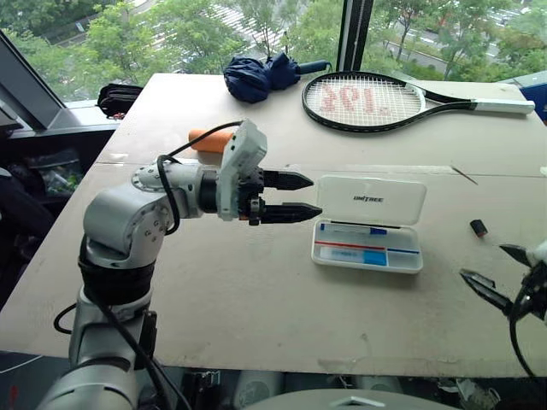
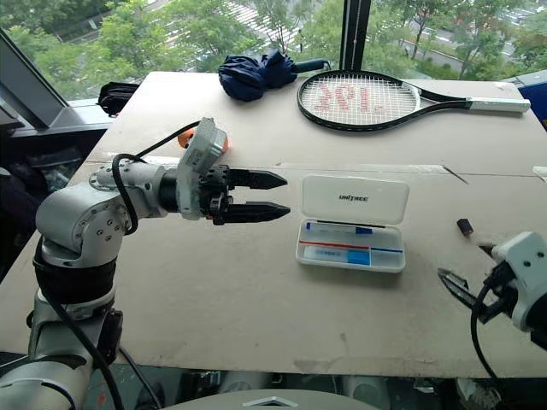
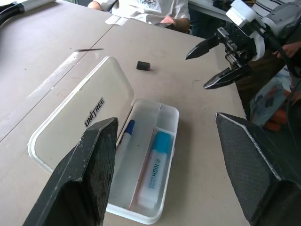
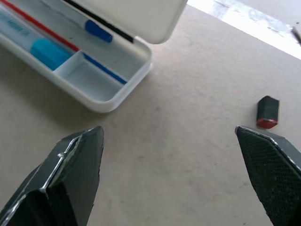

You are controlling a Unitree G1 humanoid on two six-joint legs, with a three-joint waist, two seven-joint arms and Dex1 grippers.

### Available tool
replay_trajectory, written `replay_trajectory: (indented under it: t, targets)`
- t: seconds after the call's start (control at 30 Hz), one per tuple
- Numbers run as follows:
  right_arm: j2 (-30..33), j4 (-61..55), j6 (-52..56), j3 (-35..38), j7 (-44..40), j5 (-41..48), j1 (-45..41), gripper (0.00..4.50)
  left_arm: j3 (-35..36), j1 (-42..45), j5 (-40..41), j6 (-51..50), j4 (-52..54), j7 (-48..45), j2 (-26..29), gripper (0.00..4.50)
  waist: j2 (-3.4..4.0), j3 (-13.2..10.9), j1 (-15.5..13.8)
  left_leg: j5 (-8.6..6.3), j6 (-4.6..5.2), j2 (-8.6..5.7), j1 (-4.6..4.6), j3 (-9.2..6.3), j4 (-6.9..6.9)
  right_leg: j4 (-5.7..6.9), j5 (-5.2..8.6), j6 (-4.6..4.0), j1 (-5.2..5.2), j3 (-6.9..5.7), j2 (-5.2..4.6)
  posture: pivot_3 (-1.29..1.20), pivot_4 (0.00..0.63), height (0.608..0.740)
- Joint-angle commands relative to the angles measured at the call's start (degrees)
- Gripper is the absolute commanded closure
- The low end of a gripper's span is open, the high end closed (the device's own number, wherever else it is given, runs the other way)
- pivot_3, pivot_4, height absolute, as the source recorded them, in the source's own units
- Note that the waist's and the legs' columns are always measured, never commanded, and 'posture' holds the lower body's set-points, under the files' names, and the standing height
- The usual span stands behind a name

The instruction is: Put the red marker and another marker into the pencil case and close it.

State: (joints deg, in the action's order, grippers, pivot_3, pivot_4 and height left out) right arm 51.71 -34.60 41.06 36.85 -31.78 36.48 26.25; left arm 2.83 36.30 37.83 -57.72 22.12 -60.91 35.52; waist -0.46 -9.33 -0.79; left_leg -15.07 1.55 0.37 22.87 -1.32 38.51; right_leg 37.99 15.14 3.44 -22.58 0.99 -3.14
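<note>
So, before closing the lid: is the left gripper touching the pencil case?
Apart. The right eye view shows bare table between the open left gripper and the pencil case.

White pencil case (image 1: 369, 224) open on table, markers apparently inside.

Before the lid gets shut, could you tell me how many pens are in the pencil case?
2: a blue-capped pen nearest the lid and a light-blue highlighter in the front slot of the pencil case; thinner ones may be hidden.
</note>
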Motion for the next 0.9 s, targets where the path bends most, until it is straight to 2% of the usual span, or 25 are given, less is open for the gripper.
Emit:
replay_trajectory:
  t: [0.03, 0.17, 0.33, 0.57, 0.67, 0.7, 0.73, 0.9]
  targets:
    - [3.98, 7.83, 6.04, -1.68, 1.17, -1.80, -5.76, 0.00, 0.41, -2.06, 2.34, 0.73, 6.37, 4.08, -0.97, 1.20, -0.01, 0.00, -0.29, 0.00, 0.00, -0.03, 0.02, -0.03, -0.01, -0.01, 0.00, 0.00, 0.00, -0.02, -0.02, 0.00, 0.150, 0.730]
    - [5.72, 14.29, 14.20, -8.87, 4.66, -2.67, -17.70, 0.00, 0.79, -5.53, 7.52, -1.12, 10.47, 3.38, 1.03, 1.20, -0.08, 0.00, 0.26, 0.00, 0.00, 0.01, 0.06, -0.06, -0.05, -0.02, 0.00, 0.01, -0.05, -0.06, 0.02, 0.00, 0.150, 0.730]
    - [6.56, 26.86, 15.75, -19.07, 1.40, -5.78, -32.72, 0.00, 1.14, -9.21, 12.76, -2.36, 12.76, 2.04, 4.86, 1.20, 0.06, -0.04, 1.31, 0.00, 0.00, 0.01, -0.06, 0.02, -0.09, 0.09, -0.01, 0.00, -0.08, 0.03, 0.08, 0.00, 0.150, 0.730]
    - [6.12, 35.31, 14.31, -24.69, -1.99, -9.51, -40.69, 0.00, 0.63, -9.92, 14.20, -2.04, 16.03, 7.78, 5.10, 1.20, 0.06, -0.04, 1.23, -0.01, 0.01, 0.00, 0.04, 0.01, -0.08, -0.01, -0.01, 0.01, -0.09, 0.00, 0.04, 0.00, 0.150, 0.730]
    - [5.42, 37.10, 14.41, -25.31, -2.75, -10.25, -41.97, 0.78, 0.98, -10.23, 15.60, -2.01, 16.55, 9.27, 5.41, 1.15, 0.06, -0.04, 1.24, 0.00, 0.01, 0.01, 0.03, -0.01, -0.09, 0.02, -0.01, 0.01, -0.10, -0.02, 0.03, 0.00, 0.150, 0.730]
    - [5.07, 37.38, 14.06, -25.41, -2.99, -10.41, -42.34, 1.42, 0.96, -10.33, 15.80, -1.92, 16.67, 9.53, 5.63, 1.15, 0.06, -0.04, 1.24, 0.00, 0.01, 0.01, 0.03, -0.02, -0.09, 0.02, -0.01, 0.01, -0.10, -0.02, 0.04, 0.00, 0.150, 0.730]
    - [4.85, 37.38, 13.55, -25.73, -3.44, -10.58, -42.53, 1.71, 1.05, -10.47, 16.12, -1.91, 16.84, 9.83, 5.83, 1.15, 0.06, -0.04, 1.26, 0.00, 0.01, 0.01, 0.03, -0.01, -0.09, 0.03, -0.01, 0.01, -0.10, -0.02, 0.04, 0.00, 0.150, 0.730]
    - [5.46, 33.35, 11.61, -25.40, -7.52, -10.22, -40.11, 4.12, 1.68, -11.43, 18.02, -1.69, 17.19, 10.46, 7.54, 1.15, 0.06, -0.04, 1.38, 0.00, 0.01, 0.02, 0.01, -0.01, -0.09, 0.04, -0.01, 0.01, -0.10, -0.01, 0.05, 0.00, 0.150, 0.730]
